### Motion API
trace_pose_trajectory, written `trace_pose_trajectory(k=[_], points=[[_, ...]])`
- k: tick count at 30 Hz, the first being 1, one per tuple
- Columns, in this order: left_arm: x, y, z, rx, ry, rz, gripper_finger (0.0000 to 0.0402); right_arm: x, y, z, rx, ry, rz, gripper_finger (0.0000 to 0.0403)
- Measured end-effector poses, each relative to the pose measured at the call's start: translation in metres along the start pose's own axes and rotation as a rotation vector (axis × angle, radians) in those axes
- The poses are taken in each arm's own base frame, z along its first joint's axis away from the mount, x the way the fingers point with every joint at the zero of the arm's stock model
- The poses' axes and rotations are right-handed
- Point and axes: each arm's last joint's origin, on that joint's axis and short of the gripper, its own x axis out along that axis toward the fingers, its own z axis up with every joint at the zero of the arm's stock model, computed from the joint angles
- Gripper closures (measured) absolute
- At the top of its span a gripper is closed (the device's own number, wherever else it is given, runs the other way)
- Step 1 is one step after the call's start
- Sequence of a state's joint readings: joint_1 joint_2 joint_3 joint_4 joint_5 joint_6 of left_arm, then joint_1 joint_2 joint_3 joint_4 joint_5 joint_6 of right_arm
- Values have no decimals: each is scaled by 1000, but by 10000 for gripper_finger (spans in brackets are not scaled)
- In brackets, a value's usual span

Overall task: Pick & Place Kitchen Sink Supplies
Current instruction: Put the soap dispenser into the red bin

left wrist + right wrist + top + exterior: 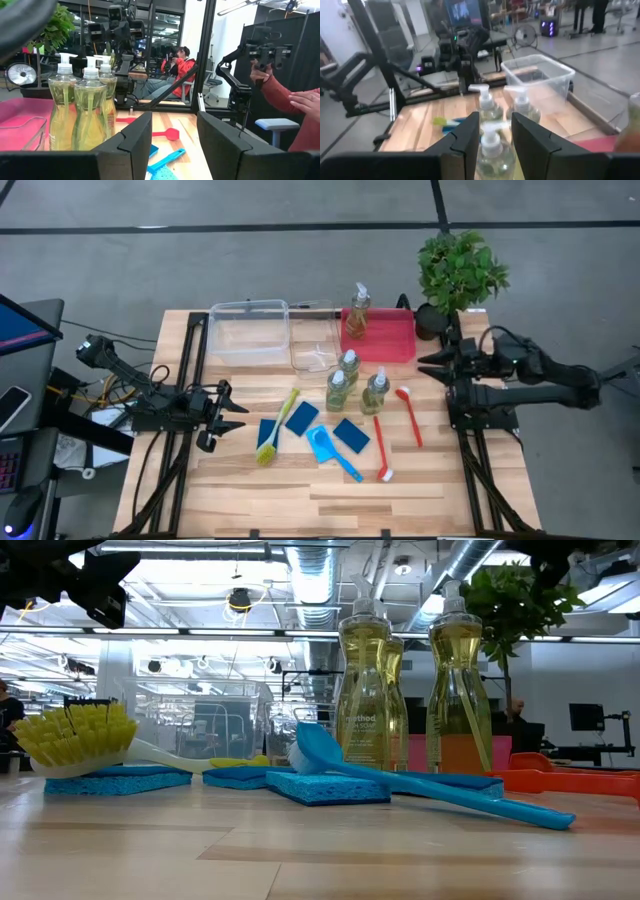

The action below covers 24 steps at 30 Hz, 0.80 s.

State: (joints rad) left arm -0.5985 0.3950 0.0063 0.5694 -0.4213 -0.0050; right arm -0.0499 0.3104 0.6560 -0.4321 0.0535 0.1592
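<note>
Three clear pump bottles (pixel 352 381) of yellow-green liquid stand clustered near the middle of the wooden table (pixel 250 500), and a fourth pump bottle (pixel 358 312) stands upright in the red tray (pixel 400 345) at the far edge. Just in front of the cluster lie flat blue sponges (pixel 301 418), one (pixel 351 434) to the right of the rest and another (pixel 267 433) under the yellow-green bristles of the green brush (pixel 277 427). A blue brush (pixel 332 451) lies slanted between the sponges, its head resting on one of them in the low view. Two red brushes (pixel 384 448) lie to the right, the second one (pixel 408 415) nearer the right arm.

The right gripper (pixel 425 365) hovers at the right side of the table beside the tray, pointing at the bottle cluster; its fingers (pixel 465 140) stand apart with a pump top showing between them, holding nothing. The left gripper (pixel 226 412) waits at the left side of the table, near the green brush, its fingers (pixel 132 140) apart and empty.

A clear plastic bin and a thin wire rack sit at the far edge left of the tray, and a potted plant (pixel 458 275) stands at the far right corner. In the left wrist view a person in red (pixel 180 62) sits beyond the table
</note>
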Motion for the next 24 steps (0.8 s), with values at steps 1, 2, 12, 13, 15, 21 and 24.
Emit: trace_pose_trajectory(k=[1,2,12,13,15,21,24], points=[[0,0,0,0,-1,0,243,0,0,-3,-1,-4,-15,295],[0,0,0,0,-1,0,243,0,-1,-7,-3,8,-27,295],[0,0,0,0,0,0,243,17,3,-42,29,71,24,295],[0,0,0,0,0,0,243,20,3,-45,32,62,32,295],[0,0,0,0,0,0,243,24,4,-52,29,71,41,295],[0,0,0,0,0,0,243,30,2,-62,3,57,-7,295],[0,0,0,0,0,0,243,31,2,-64,-7,63,-7,295]])
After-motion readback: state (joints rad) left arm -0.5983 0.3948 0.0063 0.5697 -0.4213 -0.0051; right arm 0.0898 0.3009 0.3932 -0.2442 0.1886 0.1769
